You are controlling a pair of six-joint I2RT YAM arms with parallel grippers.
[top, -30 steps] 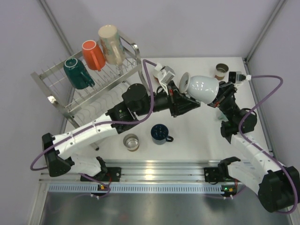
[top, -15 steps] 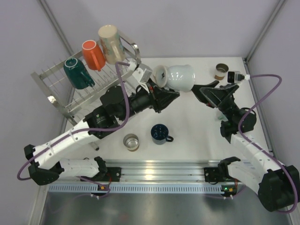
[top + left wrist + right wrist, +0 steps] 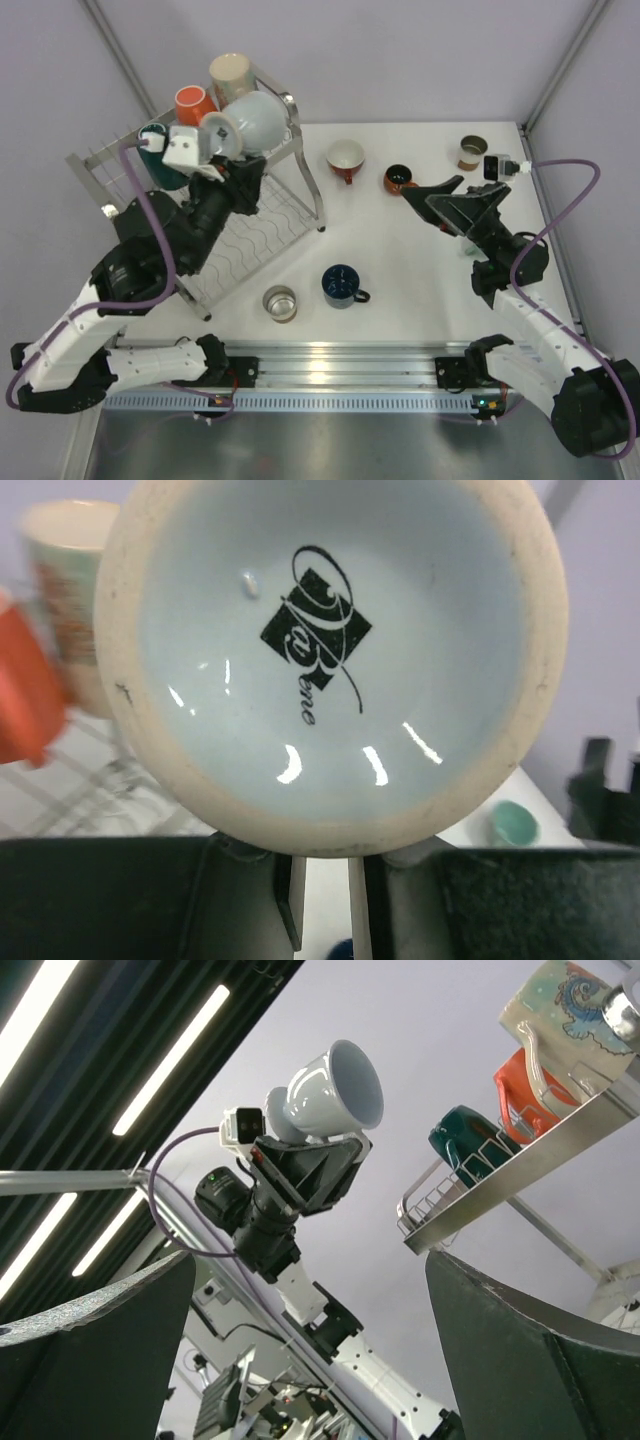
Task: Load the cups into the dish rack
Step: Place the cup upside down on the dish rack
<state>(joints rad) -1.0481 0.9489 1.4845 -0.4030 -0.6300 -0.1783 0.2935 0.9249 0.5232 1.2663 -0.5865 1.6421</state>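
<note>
Crowding held pale cup: orange cup, beige cup.

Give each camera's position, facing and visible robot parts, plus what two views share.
Top external: above and behind the robot, looking down on the table; both arms show, left gripper holding the pale cup by the dish rack.
Left wrist: on the left wrist, facing past its gripper at that cup's underside.
Right wrist: on the right wrist, tilted up across the table between the open right gripper; the left arm shows.
Shared: all three show the pale cup.
</note>
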